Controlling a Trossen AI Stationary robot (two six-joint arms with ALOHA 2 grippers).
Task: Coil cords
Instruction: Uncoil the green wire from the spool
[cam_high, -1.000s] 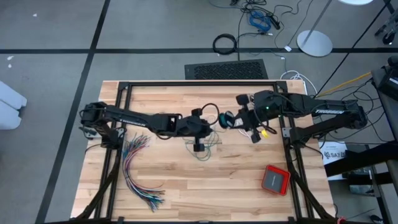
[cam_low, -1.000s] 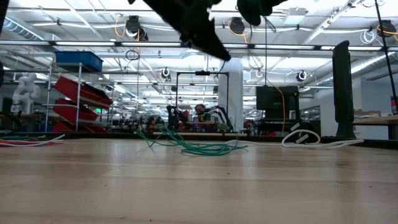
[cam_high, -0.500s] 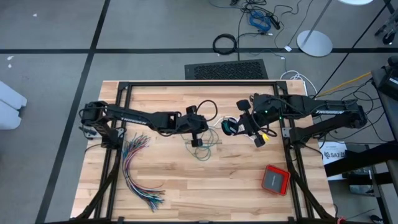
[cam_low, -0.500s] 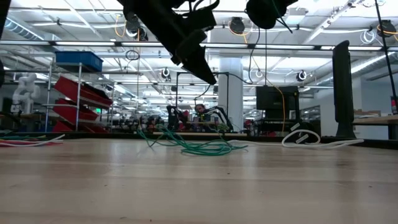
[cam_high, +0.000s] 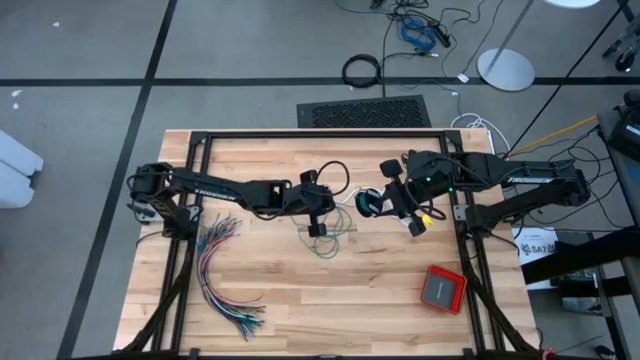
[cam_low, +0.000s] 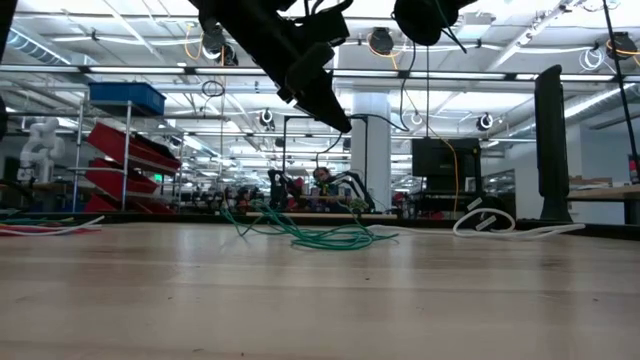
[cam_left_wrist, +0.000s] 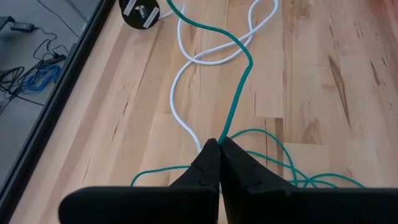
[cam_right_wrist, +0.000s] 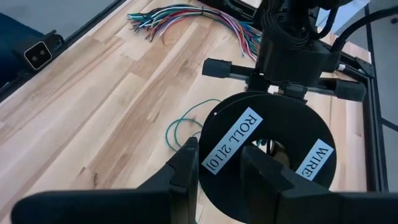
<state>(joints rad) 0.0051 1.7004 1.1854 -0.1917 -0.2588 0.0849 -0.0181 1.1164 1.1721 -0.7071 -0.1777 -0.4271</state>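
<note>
The left gripper (cam_left_wrist: 219, 146) is pinched shut on the teal cord (cam_left_wrist: 239, 81), which rises from between its fingertips and runs through the air to the right gripper. More of that teal cord lies in loose loops on the boards just under and beside the fingers (the low view shows the heap (cam_low: 325, 238) resting flat on the table, with the gripper well above it). A white cord (cam_left_wrist: 186, 74) snakes alongside the teal one, crossing it twice, and passes just beside the left fingertips.

The right gripper (cam_right_wrist: 217, 165) sits close to the left one near the middle of the table, its fingers closed on the rim of a black spool (cam_right_wrist: 267, 155) bearing white labels. The spool stands on edge between the two fingers, and the left arm (cam_right_wrist: 292, 43) shows just beyond it.

A fanned bundle of coloured wires (cam_high: 222, 270) lies well away from both grippers, on the left arm's side. A red box (cam_high: 443, 288) rests nearer the right arm.
</note>
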